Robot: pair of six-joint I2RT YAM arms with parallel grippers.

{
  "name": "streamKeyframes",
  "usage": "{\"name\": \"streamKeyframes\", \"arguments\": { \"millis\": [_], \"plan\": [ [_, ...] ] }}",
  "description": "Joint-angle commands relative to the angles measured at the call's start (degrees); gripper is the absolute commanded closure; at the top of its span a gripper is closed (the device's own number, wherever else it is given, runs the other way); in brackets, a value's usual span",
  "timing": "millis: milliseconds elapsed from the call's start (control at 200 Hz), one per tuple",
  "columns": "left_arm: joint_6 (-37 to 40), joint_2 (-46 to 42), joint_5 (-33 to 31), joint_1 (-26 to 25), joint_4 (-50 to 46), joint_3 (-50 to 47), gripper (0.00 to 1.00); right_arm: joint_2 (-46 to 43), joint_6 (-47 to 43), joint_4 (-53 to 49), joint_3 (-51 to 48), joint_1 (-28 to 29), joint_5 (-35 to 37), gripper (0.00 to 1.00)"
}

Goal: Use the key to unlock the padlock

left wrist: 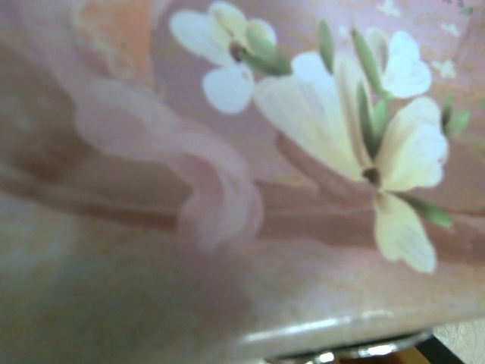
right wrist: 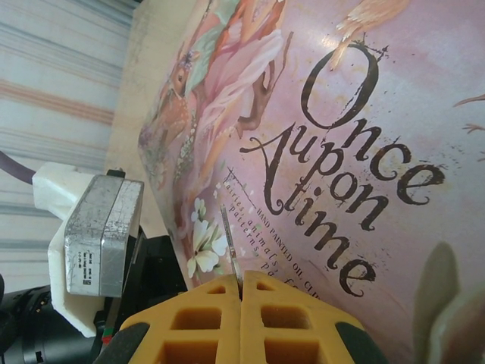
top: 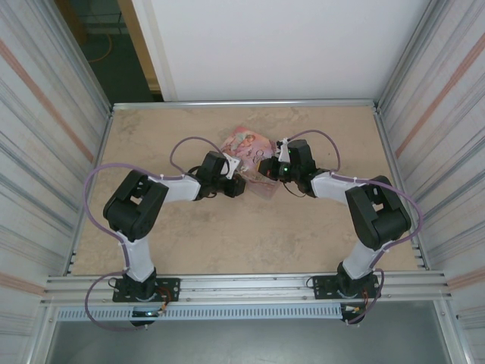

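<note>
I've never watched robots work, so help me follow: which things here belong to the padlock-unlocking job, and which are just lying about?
Part of the job:
- thin silvery metal blade, probably the key
- right gripper, yellow fingers shut on it
- left gripper, up against the pink illustrated soft bag

Just there:
- that bag, which is not the padlock itself
- beige table
- striped curtain side walls

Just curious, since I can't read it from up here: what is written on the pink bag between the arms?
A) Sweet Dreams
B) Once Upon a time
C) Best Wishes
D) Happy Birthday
B: in the right wrist view, dark curly lettering across the pink bag spells "Once Upon a time".
</note>
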Motion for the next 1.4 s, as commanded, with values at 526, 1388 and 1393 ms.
{"name": "streamKeyframes", "arguments": {
  "millis": [526, 1388, 1393],
  "plan": [
    [-11.6, -11.3, 5.4, -1.8, -8.6, 0.6, 0.78, -19.8, -13.4, -9.6, -8.0, 0.7, 2.8, 1.0],
    [-29.4, -14.6, 16.6, -1.9, -19.7, 9.5, 0.92, -39.2, -24.6, -7.7, -24.5, 26.0, 32.9, 1.0],
    [-29.5, -14.6, 16.6, -1.9, -19.8, 9.5, 0.92, -39.0, -24.7, -7.5, -24.6, 26.1, 33.0, 1.0]
  ]
}}
